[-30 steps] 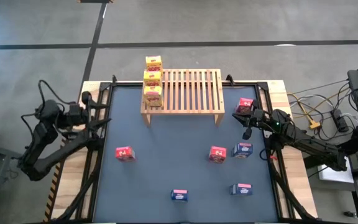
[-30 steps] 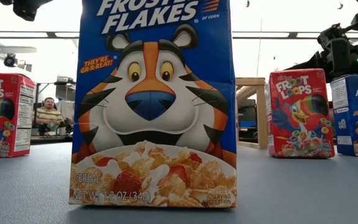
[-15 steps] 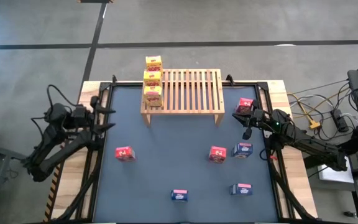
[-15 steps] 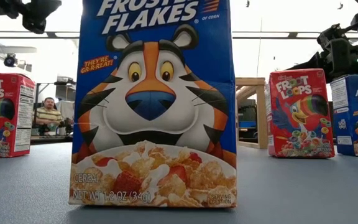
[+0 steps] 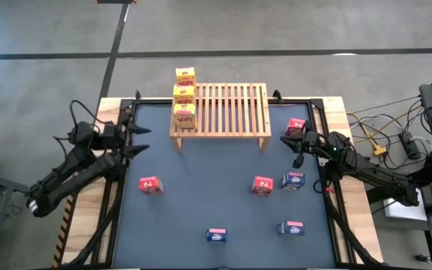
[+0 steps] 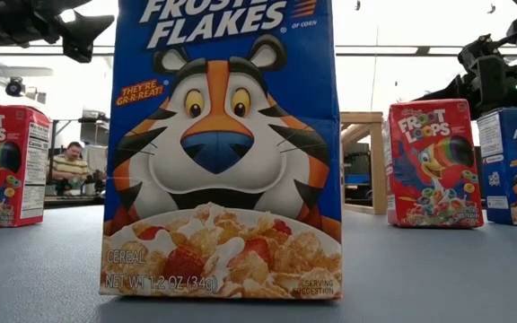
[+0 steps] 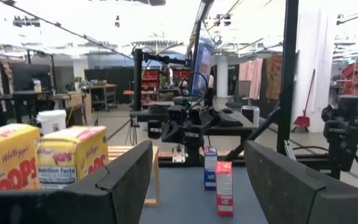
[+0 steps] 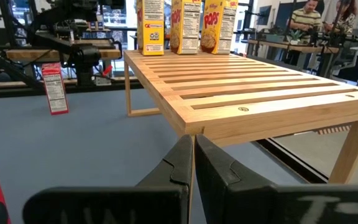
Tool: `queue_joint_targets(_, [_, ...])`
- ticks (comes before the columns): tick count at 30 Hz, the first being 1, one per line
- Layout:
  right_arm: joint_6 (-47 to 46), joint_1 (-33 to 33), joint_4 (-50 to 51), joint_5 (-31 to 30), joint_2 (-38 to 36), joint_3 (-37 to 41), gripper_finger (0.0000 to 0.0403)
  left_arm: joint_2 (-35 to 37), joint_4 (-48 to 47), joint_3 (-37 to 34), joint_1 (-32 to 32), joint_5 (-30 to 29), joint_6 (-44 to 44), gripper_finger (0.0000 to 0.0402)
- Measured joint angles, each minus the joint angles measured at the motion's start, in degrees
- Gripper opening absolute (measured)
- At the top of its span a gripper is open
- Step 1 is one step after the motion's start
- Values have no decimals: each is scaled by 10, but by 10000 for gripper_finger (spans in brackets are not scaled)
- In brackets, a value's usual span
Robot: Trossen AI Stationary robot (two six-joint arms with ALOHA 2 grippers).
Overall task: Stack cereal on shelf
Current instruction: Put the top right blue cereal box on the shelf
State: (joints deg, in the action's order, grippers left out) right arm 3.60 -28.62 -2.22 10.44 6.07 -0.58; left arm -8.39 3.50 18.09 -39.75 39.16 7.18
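The wooden slatted rack [image 5: 227, 109] stands at the table's far edge, with three yellow cereal boxes [image 5: 184, 96] upright in a row on its left end. Three red boxes [image 5: 150, 184] [image 5: 262, 185] [image 5: 296, 126] and three blue boxes [image 5: 293, 181] [image 5: 216, 235] [image 5: 291, 228] stand on the dark table top. My left gripper [image 5: 139, 139] is open and empty above the table's left edge, left of the rack; its fingers [image 7: 126, 180] frame a red and a blue box farther off. My right gripper [image 5: 291, 142] is shut and empty beside the rack's right leg, next to a red box; its shut fingertips show in the right wrist view [image 8: 193, 149].
In the low view a blue box [image 6: 223, 152] stands close and fills the middle, with a red box [image 6: 433, 161] and the rack's leg [image 6: 366, 161] behind it. The rack's slats right of the yellow boxes are bare [image 8: 247, 87]. People stand in the room beyond the table.
My left gripper has gone toward the table's right edge and a little toward the far edge, from outside the table's left rim to above it, nearer the rack. It has stayed open. The boxes have not moved.
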Motion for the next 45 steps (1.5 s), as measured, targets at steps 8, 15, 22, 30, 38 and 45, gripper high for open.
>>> queue_joint_targets(8, [0,0,0,0,0,0,9,-23,57,0,1,1,19,238])
queue_joint_targets(15, [0,0,0,0,0,0,9,-23,66,0,1,6,26,238])
queue_joint_targets(22, [0,0,-1,0,0,0,9,-24,63,0,1,6,26,238])
queue_joint_targets(30, [0,0,-1,0,0,0,9,-35,66,0,1,5,24,238])
queue_joint_targets(38, [97,-1,-1,-14,0,0,9,-63,67,0,1,3,24,238])
queue_joint_targets(45, [144,-1,0,-25,0,0,9,-88,75,0,1,2,25,238])
